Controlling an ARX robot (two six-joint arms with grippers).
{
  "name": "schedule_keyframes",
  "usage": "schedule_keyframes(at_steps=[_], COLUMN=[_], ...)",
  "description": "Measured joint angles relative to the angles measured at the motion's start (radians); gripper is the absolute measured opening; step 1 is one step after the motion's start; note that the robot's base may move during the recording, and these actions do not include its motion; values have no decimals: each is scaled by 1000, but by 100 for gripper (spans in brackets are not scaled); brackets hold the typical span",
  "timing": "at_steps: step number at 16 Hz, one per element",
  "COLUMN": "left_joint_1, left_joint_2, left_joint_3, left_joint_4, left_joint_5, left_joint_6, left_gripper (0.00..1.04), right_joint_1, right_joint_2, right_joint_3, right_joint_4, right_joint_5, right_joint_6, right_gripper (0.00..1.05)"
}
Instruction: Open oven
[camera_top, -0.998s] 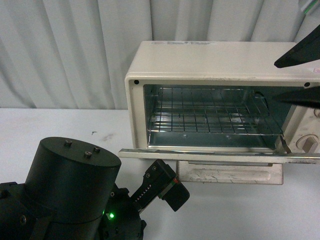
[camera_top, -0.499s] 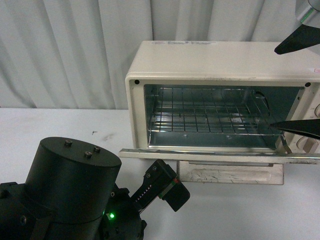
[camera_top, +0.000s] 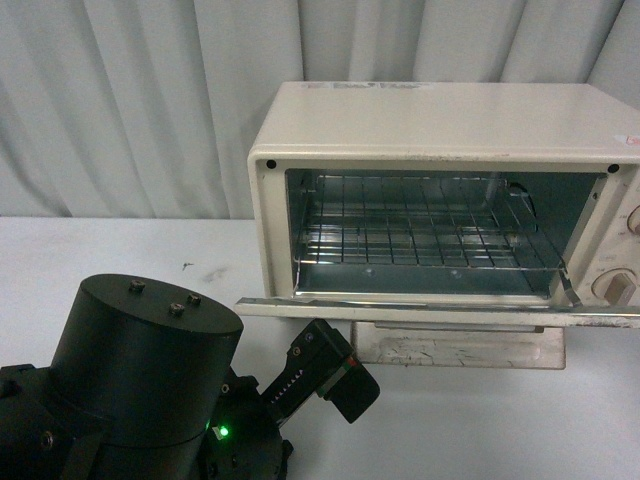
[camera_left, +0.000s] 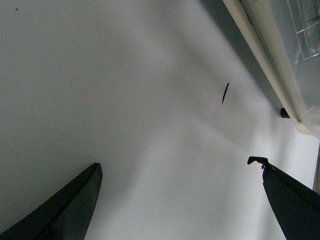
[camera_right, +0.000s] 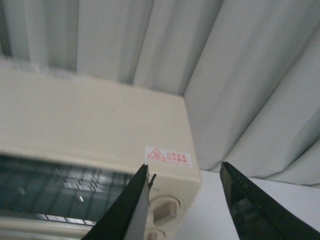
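The cream-white oven (camera_top: 430, 110) stands on the white table at centre right of the front view. Its glass door (camera_top: 430, 312) hangs down flat and open, with the beige handle (camera_top: 460, 348) below it and the wire rack (camera_top: 420, 230) showing inside. My left arm (camera_top: 150, 380) sits low at the front left. The left gripper (camera_left: 176, 162) is open and empty over bare table, beside the door's edge (camera_left: 270, 55). My right gripper (camera_right: 185, 166) is open and empty, held in front of the oven's right top corner (camera_right: 90, 115) and a knob (camera_right: 165, 207). It is out of the front view.
A pleated white curtain (camera_top: 130, 100) hangs behind the oven. The white table (camera_top: 120, 250) runs left of the oven and in front of it. Round knobs (camera_top: 615, 285) sit at the oven's right side. A small dark mark (camera_left: 225, 93) lies on the table.
The right gripper's dark fingers, seen at the right edge in front of the oven opening, have moved up and out of the front view. The oven door stays down and the left arm is still.
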Motion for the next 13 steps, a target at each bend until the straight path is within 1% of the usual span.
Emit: schedule_keyframes(at_steps=[2,5,6,7,8,10,11,13], left_joint_1=[0,0,0,0,0,0,0,-1], left_joint_2=[0,0,0,0,0,0,0,0], left_joint_3=[0,0,0,0,0,0,0,0], left_joint_4=[0,0,0,0,0,0,0,0], left_joint_5=[-2,3,1,2,2,3,2,1], left_joint_6=[0,0,0,0,0,0,0,0], left_gripper=[98,98,98,98,98,98,98,98], right_joint_1=[-8,-34,-70,-109,-173,-168,-168,-168], right_joint_2=[-71,-115,-214,-317,-420,-501,-509,-554], right_joint_3=[-54,-125,-199,-256,-296,-321,-349,-368], right_joint_4=[21,6,-15,-67,-122,-181,-127,-205], right_joint_5=[-31,-55,-82,-145,-181,-187,-186,-186], right_joint_6=[134,189,216,222,225,225,225,226], right_gripper=[28,10,2,2,2,2,2,2])
